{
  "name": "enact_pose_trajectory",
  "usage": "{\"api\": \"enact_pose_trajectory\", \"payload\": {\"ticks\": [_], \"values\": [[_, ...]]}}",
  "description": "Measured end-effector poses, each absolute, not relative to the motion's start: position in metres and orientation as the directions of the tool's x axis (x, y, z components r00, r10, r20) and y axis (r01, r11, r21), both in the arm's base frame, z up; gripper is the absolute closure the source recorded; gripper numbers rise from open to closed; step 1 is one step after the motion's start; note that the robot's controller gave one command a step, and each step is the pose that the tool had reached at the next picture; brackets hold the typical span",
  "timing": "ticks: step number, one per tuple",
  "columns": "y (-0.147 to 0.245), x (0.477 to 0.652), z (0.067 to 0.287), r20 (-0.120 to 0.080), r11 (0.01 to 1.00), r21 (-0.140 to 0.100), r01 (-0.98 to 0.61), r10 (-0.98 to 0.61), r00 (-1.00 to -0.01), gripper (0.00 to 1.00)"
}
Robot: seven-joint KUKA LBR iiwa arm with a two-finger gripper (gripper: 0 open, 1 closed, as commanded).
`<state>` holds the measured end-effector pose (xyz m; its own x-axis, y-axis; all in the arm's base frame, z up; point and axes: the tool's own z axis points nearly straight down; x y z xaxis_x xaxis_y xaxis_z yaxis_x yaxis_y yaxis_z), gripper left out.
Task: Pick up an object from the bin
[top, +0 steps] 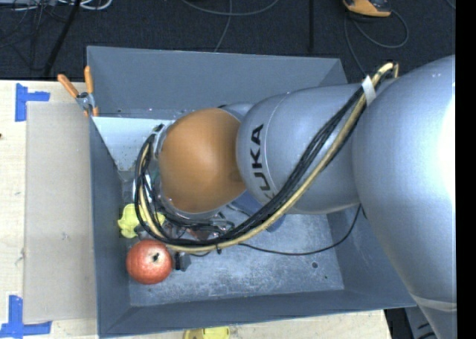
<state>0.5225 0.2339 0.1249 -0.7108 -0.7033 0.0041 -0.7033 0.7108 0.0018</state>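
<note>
Sat beside shiny round red apple (149, 262) at 7 o'clock; couldn't tell gripper's (187, 236) state. Needed centring before closing.

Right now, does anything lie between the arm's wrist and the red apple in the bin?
The arm's looped cables do. The red apple lies beside the orange cover; a yellow thing lies next to it, off to the side.

Red apple (149, 262), stem-end up, lower left
</note>
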Motion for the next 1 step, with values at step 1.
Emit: {"api": "enact_pose_trajectory", "payload": {"ticks": [1], "values": [[0.2323,0.5324,0.2477,-0.003,0.773,0.000,-0.635,-0.635,-0.773,1.00]]}}
